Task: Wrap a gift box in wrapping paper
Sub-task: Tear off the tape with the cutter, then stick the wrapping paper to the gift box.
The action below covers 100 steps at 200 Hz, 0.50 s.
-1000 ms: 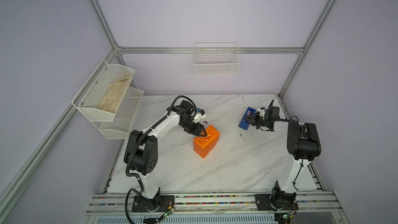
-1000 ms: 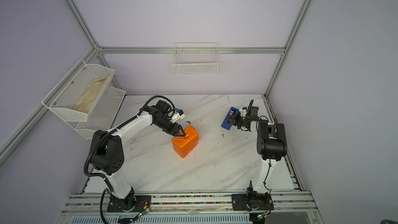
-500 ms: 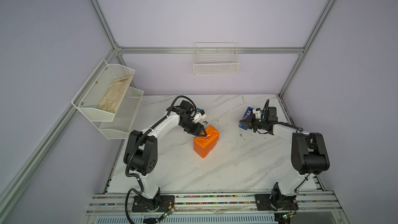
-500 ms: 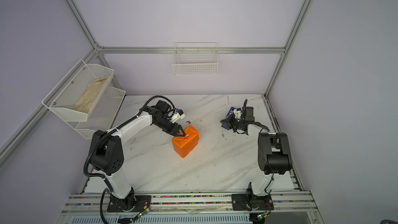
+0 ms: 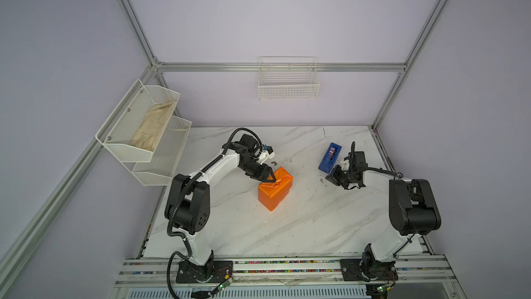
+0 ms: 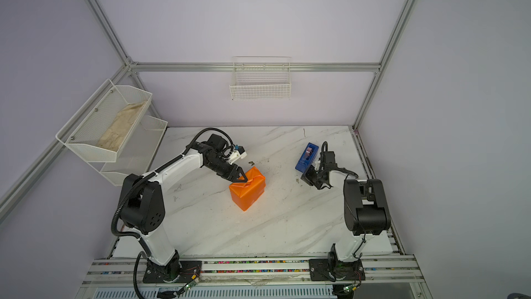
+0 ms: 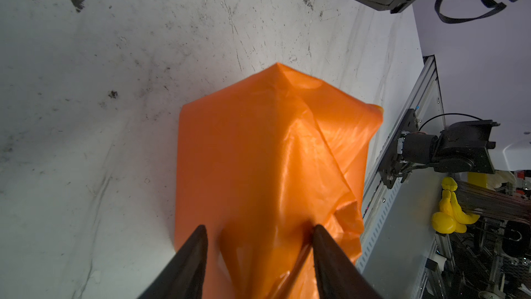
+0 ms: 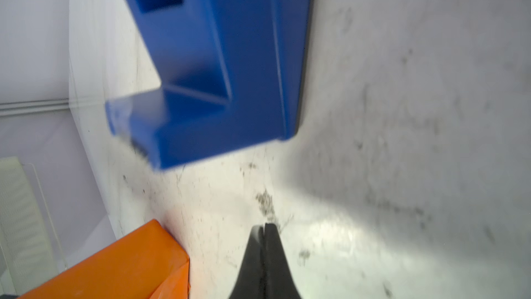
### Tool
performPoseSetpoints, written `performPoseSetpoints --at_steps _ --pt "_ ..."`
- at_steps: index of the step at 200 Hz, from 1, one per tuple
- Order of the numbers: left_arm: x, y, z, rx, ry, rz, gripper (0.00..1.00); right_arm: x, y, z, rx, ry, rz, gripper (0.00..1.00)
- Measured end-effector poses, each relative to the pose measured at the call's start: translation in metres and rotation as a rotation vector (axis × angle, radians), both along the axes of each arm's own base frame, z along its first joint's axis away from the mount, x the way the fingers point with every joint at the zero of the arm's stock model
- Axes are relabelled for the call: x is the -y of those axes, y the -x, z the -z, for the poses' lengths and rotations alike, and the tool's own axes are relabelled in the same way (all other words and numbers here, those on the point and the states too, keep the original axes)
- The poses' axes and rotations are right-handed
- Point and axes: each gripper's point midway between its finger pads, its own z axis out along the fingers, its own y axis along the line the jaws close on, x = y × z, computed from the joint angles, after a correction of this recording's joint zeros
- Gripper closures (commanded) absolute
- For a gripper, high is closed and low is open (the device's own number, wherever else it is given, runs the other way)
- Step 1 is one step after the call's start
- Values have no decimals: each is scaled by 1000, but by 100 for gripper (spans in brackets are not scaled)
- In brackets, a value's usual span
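The wrapping paper (image 5: 275, 194) (image 6: 248, 192) is folded into a glossy orange parcel at the middle of the marble table; the gift box is hidden under it. My left gripper (image 5: 270, 178) (image 6: 242, 178) is down on the parcel's upper back edge. In the left wrist view its fingers (image 7: 201, 243) stand apart, open, tips on the paper (image 7: 258, 154), one pressed into a creased fold. My right gripper (image 5: 330, 178) (image 8: 265, 225) is shut with nothing visible in it. It hovers low over the table just in front of the blue tape dispenser (image 5: 330, 158) (image 8: 224, 67), right of the parcel (image 8: 115, 268).
A white mesh shelf (image 5: 143, 139) holding a beige cloth (image 5: 152, 128) hangs on the left wall. A wire basket (image 5: 288, 82) hangs on the back wall. A small dark scrap (image 5: 274, 163) lies behind the parcel. The rail (image 5: 273, 267) runs along the table's front.
My right gripper has drawn back from the tape dispenser toward the front of the table and stays shut. The left gripper and the parcel have not moved.
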Motion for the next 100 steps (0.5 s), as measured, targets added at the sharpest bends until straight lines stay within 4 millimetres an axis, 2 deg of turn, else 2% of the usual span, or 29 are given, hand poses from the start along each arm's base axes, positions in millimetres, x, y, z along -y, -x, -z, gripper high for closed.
performPoseSetpoints --at_steps 24,44,55,77,89,100 --pt "0 0 0 0 1 0 44 -13 12 -27 20 8 -59 100" --pt "0 0 0 0 1 1 44 -39 18 -64 74 -58 -135 100" --pt "0 0 0 0 1 1 44 -66 21 -90 118 -112 -213 100" --pt "0 0 0 0 1 1 44 -139 40 -141 191 -255 -418 100" --pt "0 0 0 0 2 1 44 -176 58 -158 197 -330 -528 100" --pt "0 0 0 -1 2 1 44 -204 72 -164 183 -384 -614 100"
